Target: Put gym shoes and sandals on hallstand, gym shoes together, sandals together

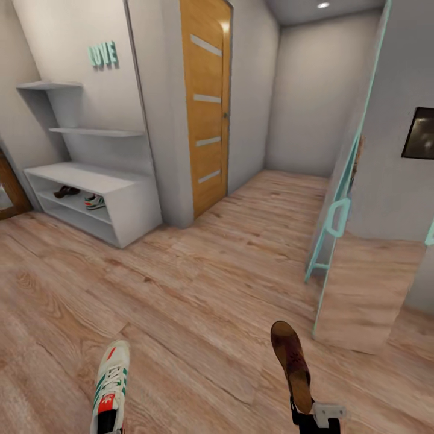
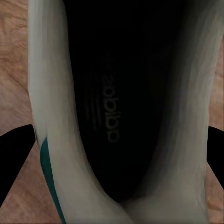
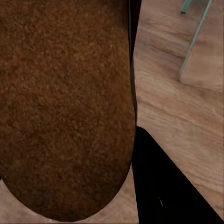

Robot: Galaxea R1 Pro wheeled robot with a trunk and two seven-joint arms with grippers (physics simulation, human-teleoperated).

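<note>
Grippers are both loaded at this moment. A gym shoe (image 1: 111, 386) is carried at the left gripper (image 1: 108, 422), low in the head view, toe pointing forward over the corridor floor (image 1: 199, 313). White upper, white laces, green side stripes and a red-orange tongue patch are seen on it. In the left wrist view the shoe's dark opening (image 2: 112, 93) is looked straight into, with faint lettering printed on the insole, and a dark finger (image 2: 14, 158) is seen on each side of the pale shoe, pressed in against it; a green stripe is caught at one edge.

On the other side, a sandal (image 1: 290, 367) is held by the right gripper (image 1: 313, 416) at its heel end, raised and pointing forward, its brown sole turned up toward the head camera. In the right wrist view that mottled brown sole (image 3: 65, 107) is shown close up, with a black finger (image 3: 163, 186) lying just beside it; how wide the jaws stand cannot be told from there, but the sandal is clearly gripped.

Farther off, at the left wall, the hallstand (image 1: 129, 208) is seen. On its low open shelf a second sandal (image 1: 66, 191) and a second gym shoe (image 1: 94, 202) are already lying, near each other.
</note>
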